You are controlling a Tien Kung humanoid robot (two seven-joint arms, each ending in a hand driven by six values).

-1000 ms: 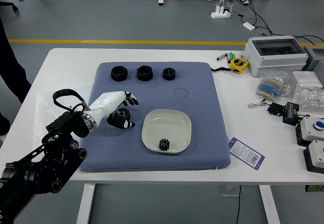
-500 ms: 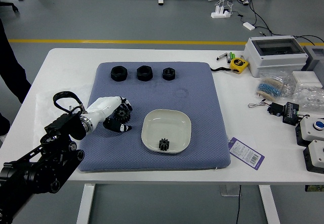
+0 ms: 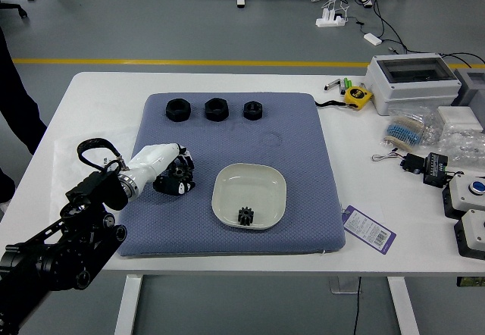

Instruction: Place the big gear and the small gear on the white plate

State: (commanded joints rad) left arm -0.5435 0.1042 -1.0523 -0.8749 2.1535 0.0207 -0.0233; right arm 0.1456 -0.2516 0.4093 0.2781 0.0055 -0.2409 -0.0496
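Head view: on the left half of the bench (image 3: 95,104), the left hand (image 3: 174,171) has its fingers curled round the black, toothed big gear (image 3: 180,171), partly hiding it. Three black round pieces (image 3: 217,109) line up toward the far edge. Nearer the near edge, the white plate (image 3: 228,191) carries the small gear (image 3: 245,216), also black and toothed.
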